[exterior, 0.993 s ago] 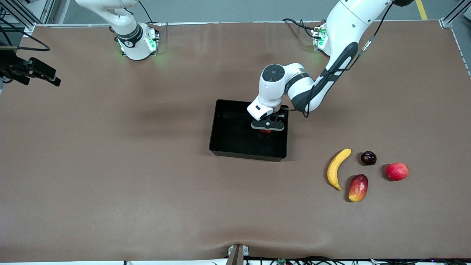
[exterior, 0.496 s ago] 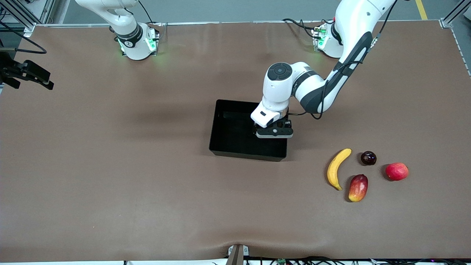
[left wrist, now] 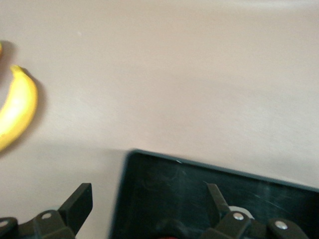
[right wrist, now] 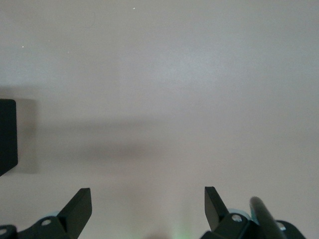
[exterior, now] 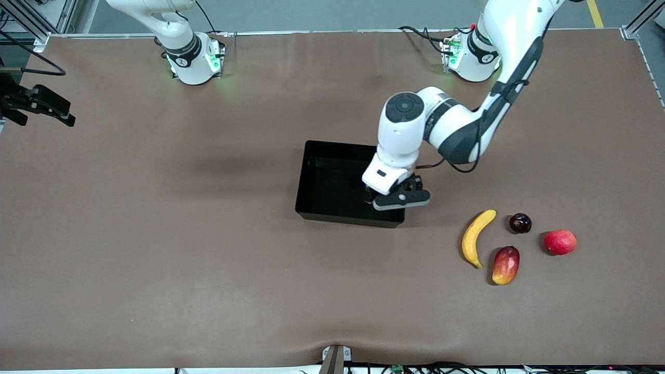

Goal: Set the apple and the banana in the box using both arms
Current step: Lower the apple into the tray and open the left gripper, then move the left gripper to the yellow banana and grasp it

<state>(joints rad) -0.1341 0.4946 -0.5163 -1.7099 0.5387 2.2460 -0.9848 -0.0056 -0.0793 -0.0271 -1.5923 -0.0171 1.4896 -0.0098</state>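
The black box point(exterior: 343, 218) lies mid-table. My left gripper point(exterior: 397, 200) hangs open and empty over the box's corner nearest the banana. In the left wrist view point(left wrist: 148, 189) its fingers are wide apart over the box point(left wrist: 199, 163). A sliver of red, the apple point(left wrist: 172, 237), shows in the box under that gripper; the hand hides it in the front view. The yellow banana point(exterior: 477, 238) lies on the table toward the left arm's end and also shows in the left wrist view point(left wrist: 17, 112). My right gripper point(exterior: 57, 109) waits open over the table's edge at the right arm's end, with bare table between its fingers point(right wrist: 148, 191).
Beside the banana lie a red-and-yellow mango-like fruit point(exterior: 505, 265), a dark round fruit point(exterior: 520, 223) and a plain pinkish-red fruit point(exterior: 560, 242). The brown table top is smooth at its edge nearest the camera.
My left gripper has moved over the box toward its banana-side corner, so the apple no longer shows in the front view. My right gripper shifted slightly toward the table's edge.
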